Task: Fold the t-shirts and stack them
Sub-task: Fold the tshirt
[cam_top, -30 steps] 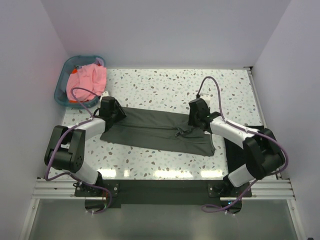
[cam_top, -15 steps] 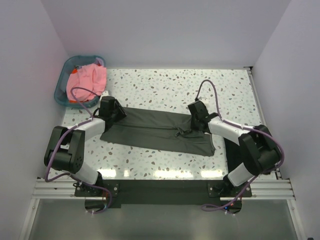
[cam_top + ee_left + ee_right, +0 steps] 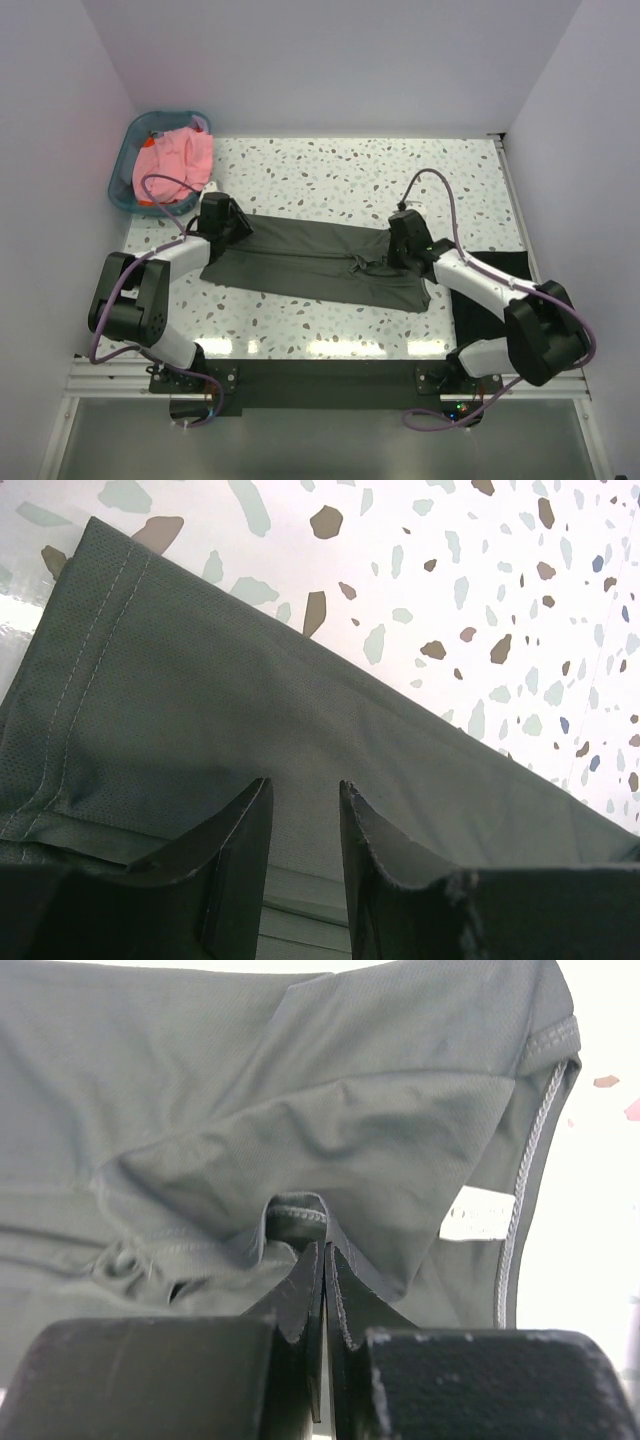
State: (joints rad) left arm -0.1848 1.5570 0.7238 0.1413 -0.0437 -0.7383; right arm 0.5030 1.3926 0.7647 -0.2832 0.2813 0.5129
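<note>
A dark olive-grey t-shirt (image 3: 310,260) lies folded into a long band across the middle of the table. My left gripper (image 3: 232,225) rests over its left end. In the left wrist view this gripper (image 3: 305,790) is open, with flat cloth (image 3: 250,710) showing through the gap. My right gripper (image 3: 392,260) sits on the shirt's right part beside a small bunch of cloth. In the right wrist view it (image 3: 325,1247) is shut, pinching a raised fold near a stitched hem (image 3: 297,1215). A black t-shirt (image 3: 490,290) lies at the right edge. A salmon-pink one (image 3: 178,158) fills the basket.
The teal basket (image 3: 125,160) stands in the back left corner against the wall. White walls close in the left, back and right sides. A white label (image 3: 478,1212) shows inside the olive shirt's neck. Speckled tabletop (image 3: 330,175) lies beyond the shirt.
My right gripper has closed on the fold of olive cloth, and its arm has shifted slightly right and nearer. The left arm and the shirt have stayed put.
</note>
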